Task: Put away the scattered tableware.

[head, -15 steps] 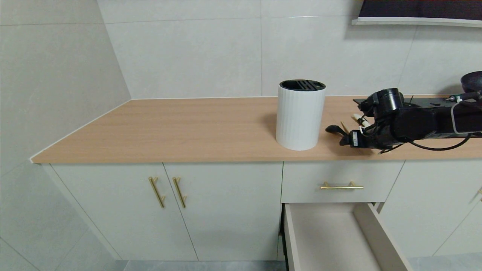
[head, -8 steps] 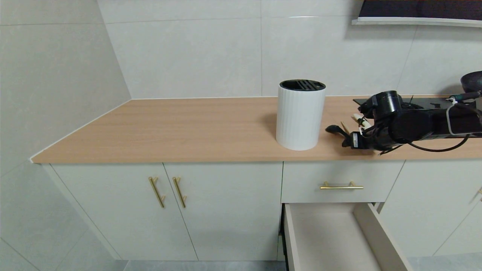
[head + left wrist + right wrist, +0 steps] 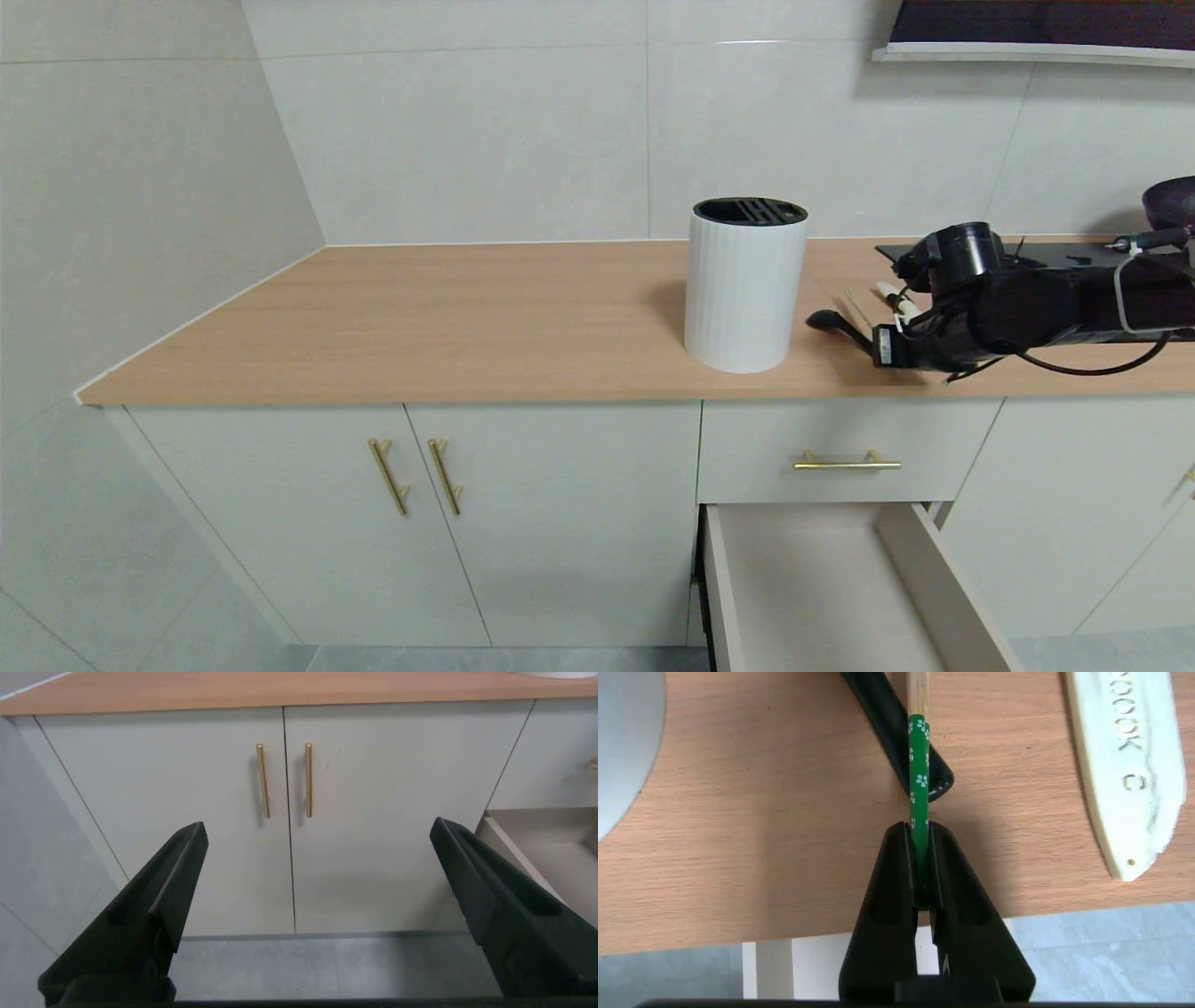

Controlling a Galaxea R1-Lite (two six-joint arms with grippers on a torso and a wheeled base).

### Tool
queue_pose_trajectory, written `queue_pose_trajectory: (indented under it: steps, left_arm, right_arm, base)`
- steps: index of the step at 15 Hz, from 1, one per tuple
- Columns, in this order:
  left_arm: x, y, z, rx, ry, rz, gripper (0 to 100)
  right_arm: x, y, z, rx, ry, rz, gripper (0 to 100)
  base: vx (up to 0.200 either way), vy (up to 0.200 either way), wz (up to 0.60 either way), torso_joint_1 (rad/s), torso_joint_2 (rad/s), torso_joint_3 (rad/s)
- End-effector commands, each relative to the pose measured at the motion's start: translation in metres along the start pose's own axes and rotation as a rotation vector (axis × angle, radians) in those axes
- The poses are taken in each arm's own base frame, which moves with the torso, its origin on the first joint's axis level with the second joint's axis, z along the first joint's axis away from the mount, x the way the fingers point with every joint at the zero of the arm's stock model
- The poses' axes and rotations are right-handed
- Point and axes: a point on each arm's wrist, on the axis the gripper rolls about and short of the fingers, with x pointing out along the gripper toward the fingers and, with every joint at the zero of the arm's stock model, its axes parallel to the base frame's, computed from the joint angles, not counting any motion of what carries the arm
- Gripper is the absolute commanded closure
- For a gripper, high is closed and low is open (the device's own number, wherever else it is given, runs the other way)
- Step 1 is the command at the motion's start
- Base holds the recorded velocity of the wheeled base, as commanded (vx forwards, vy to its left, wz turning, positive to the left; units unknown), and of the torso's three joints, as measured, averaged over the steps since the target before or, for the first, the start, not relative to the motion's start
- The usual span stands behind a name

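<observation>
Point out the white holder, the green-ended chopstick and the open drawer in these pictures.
white holder [image 3: 745,299], head view, middle of its ribbed side.
green-ended chopstick [image 3: 919,770], right wrist view, on its green patterned part.
open drawer [image 3: 812,597], head view, bare floor inside it.

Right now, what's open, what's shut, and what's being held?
Right gripper: shut on the chopstick.
Chopstick: pinched at its green end.
Left gripper: open, holding nothing.
Lower drawer: pulled open.
Upper drawer: shut.
Cabinet doors: shut.
White holder: upright on the counter.
Black utensil: lying on the counter.
</observation>
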Motion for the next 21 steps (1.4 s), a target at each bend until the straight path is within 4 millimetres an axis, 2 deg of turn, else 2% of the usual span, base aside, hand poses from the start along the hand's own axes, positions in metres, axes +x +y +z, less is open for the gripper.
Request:
queue_pose_trajectory:
  steps: [1,3,6,7,8,11,14,15,16,17,21]
  left_arm:
    - [0.000,0.000,0.000,0.000,0.001,0.000,0]
    - [0.000,0.000,0.000,0.000,0.001,0.000,0]
    - [0.000,0.000,0.000,0.000,0.003,0.000,0]
    - [0.000,0.000,0.000,0.000,0.001,0.000,0]
    - [0.000,0.000,0.000,0.000,0.001,0.000,0]
    - [0.000,0.000,0.000,0.000,0.001,0.000,0]
    - [0.000,0.000,0.000,0.000,0.001,0.000,0]
    - [0.000,0.000,0.000,0.000,0.001,0.000,0]
    - [0.000,0.000,0.000,0.002,0.001,0.000,0]
    - [0.000,0.000,0.000,0.000,0.001,0.000,0]
    - [0.000,0.000,0.000,0.000,0.001,0.000,0]
  right_arm:
    - [-0.015,-0.002,0.007,0.008,-0.029,-0.003,100]
    - [-0.042,-0.008,0.008,0.030,-0.050,-0.013,100]
    - [-0.108,-0.021,-0.002,0.065,-0.085,0.005,100]
    - [-0.109,-0.022,-0.003,0.066,-0.084,0.004,100]
    - [-0.142,-0.030,-0.021,0.081,-0.081,0.025,100]
    - [-0.185,-0.042,-0.044,0.090,-0.084,0.137,100]
    - [-0.212,-0.049,-0.072,0.072,0.007,0.155,100]
    - [-0.213,-0.050,-0.076,0.067,0.028,0.173,100]
    - [-0.218,-0.049,-0.082,0.063,0.055,0.254,100]
    - [-0.221,-0.049,-0.089,0.047,0.079,0.340,100]
    - [-0.217,-0.044,-0.108,-0.099,0.129,0.406,100]
  base:
    - [0.000,0.000,0.00,0.000,0.00,0.000]
    - [0.000,0.000,0.00,0.000,0.00,0.000]
    - [0.000,0.000,0.00,0.000,0.00,0.000]
    - [0.000,0.000,0.00,0.000,0.00,0.000]
    - [0.000,0.000,0.00,0.000,0.00,0.000]
    - [0.000,0.000,0.00,0.000,0.00,0.000]
    - [0.000,0.000,0.00,0.000,0.00,0.000]
    - [0.000,0.000,0.00,0.000,0.00,0.000]
    - [0.000,0.000,0.00,0.000,0.00,0.000]
    - [0.000,0.000,0.00,0.000,0.00,0.000]
    - [0.000,0.000,0.00,0.000,0.00,0.000]
